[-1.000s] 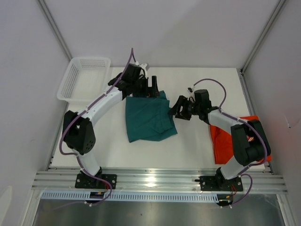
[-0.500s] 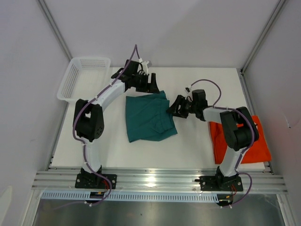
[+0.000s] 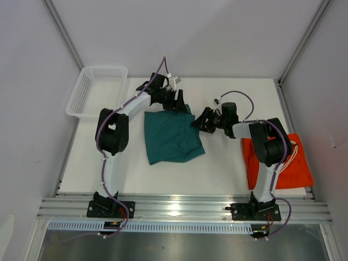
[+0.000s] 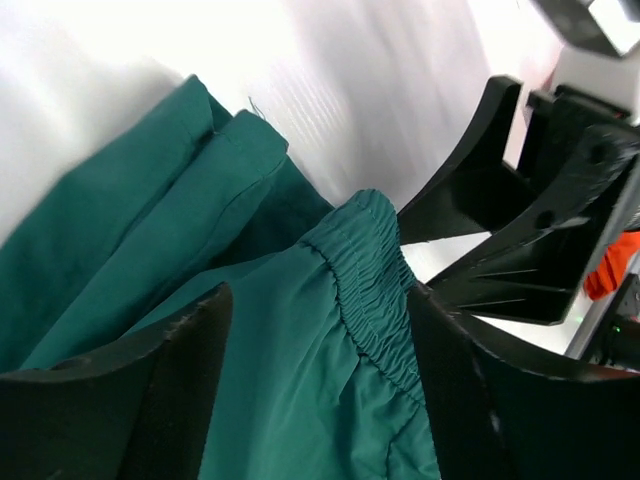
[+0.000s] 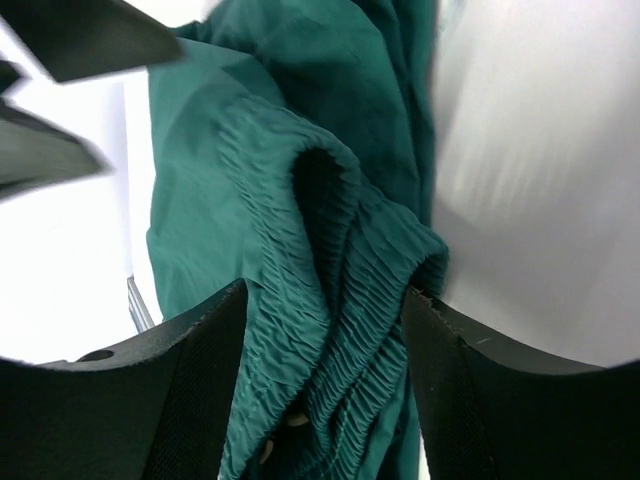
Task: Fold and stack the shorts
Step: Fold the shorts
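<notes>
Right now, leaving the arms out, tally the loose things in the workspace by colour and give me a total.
teal green shorts: 1
orange-red shorts: 1
white mesh basket: 1
Total: 3

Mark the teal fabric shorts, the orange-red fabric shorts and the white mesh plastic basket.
teal fabric shorts (image 3: 171, 138): top view, centre of cloth.
orange-red fabric shorts (image 3: 296, 174): top view, bare lower right part.
white mesh plastic basket (image 3: 78, 93): top view, left wall.
</notes>
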Controlling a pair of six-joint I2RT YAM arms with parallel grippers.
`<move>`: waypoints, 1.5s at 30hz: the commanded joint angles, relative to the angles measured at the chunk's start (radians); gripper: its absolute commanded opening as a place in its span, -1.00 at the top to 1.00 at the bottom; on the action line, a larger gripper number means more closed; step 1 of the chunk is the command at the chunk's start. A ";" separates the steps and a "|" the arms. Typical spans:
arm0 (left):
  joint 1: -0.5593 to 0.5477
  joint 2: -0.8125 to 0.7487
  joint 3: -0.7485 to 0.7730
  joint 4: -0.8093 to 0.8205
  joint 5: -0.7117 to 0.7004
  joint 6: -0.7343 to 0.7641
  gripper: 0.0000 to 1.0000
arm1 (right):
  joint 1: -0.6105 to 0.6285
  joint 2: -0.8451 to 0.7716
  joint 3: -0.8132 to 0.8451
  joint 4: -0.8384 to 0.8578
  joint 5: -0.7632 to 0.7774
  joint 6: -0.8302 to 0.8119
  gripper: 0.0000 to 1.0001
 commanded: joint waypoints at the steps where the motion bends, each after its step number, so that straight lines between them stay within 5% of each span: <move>1: 0.009 0.030 0.043 0.047 0.077 0.022 -0.43 | 0.000 0.008 0.016 0.121 -0.026 0.017 -0.24; 8: 0.007 0.045 0.014 0.074 0.131 0.022 -0.28 | -0.001 0.012 -0.001 0.204 -0.046 0.049 -0.14; 13: 0.007 0.056 0.005 0.077 0.150 0.033 0.02 | -0.001 0.028 0.001 0.247 -0.060 0.071 -0.08; 31: -0.011 0.103 -0.003 0.077 0.153 0.046 0.30 | 0.014 0.112 0.028 0.336 -0.086 0.109 -0.07; 40: 0.004 0.010 -0.012 0.068 0.148 -0.004 0.24 | 0.048 0.105 0.094 0.225 -0.049 0.051 0.70; 45: 0.059 -0.097 -0.018 0.087 0.116 -0.131 -0.01 | 0.054 0.085 0.101 0.184 -0.043 0.006 1.00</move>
